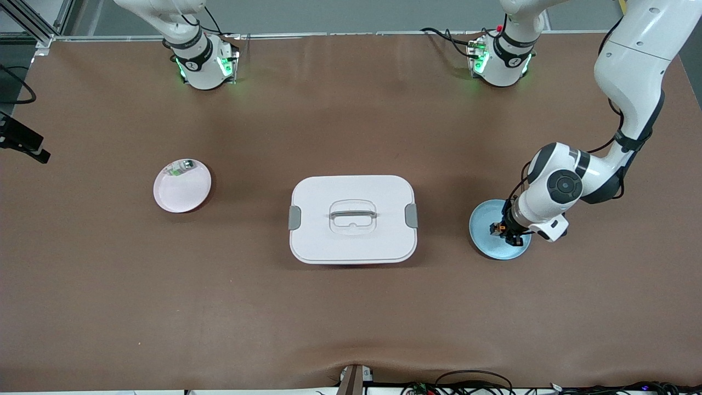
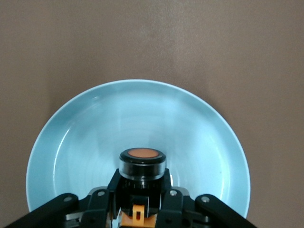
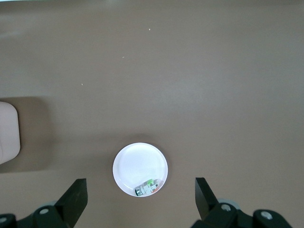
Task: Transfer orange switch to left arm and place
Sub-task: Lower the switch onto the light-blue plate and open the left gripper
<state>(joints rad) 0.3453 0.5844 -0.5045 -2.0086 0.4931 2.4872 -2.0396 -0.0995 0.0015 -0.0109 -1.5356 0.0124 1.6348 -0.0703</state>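
Observation:
The orange switch [image 2: 142,164], black with a round orange cap, sits between the fingers of my left gripper [image 2: 141,189], which is shut on it. The gripper [image 1: 507,235] is down low over the blue plate [image 1: 485,219], toward the left arm's end of the table. The plate fills the left wrist view [image 2: 95,133]. I cannot tell if the switch touches the plate. The white box [image 1: 352,241] with grey latches stands in the table's middle. My right gripper [image 3: 141,190] is open and empty, high over the pink plate [image 3: 137,164], and shows at the left edge of the front view.
The pink plate [image 1: 184,192] lies toward the right arm's end and holds a small green-and-silver component [image 1: 181,167], also seen in the right wrist view [image 3: 148,186]. A corner of the box [image 3: 7,130] shows in the right wrist view. Cables lie along the table's near edge.

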